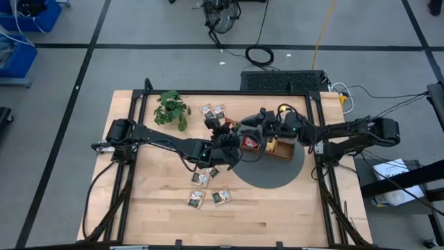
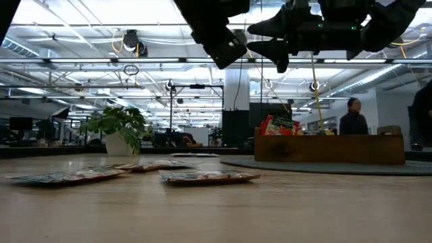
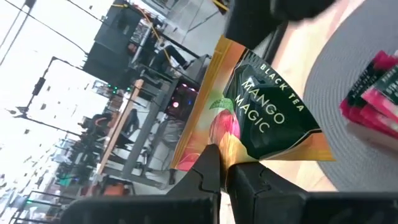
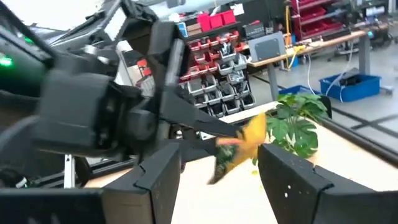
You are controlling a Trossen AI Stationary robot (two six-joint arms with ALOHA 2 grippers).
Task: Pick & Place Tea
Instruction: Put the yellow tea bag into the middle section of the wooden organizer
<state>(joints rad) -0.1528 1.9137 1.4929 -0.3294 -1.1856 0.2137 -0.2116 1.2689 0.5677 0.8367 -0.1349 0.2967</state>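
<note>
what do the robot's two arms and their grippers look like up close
Both arms are matte black, built of jointed tubular links with boxy wrist housings. The left gripper ends in two flat, angular black fingers; the right gripper has broader, blocky black fingers. A green indicator light glows on the left arm's housing.

Tea sachet (image 4: 239, 148) motion-blurred in right wrist view, print unreadable. Tray (image 1: 277, 147) partly covered by arms from above, compartments distinguishable. Both arms cut by top edge in low view; fingertips in frame there. Sachets on table (image 1: 207, 187) too small to read from above. Red sachets (image 3: 379, 93) cropped at left wrist frame edge, blurred.
</note>
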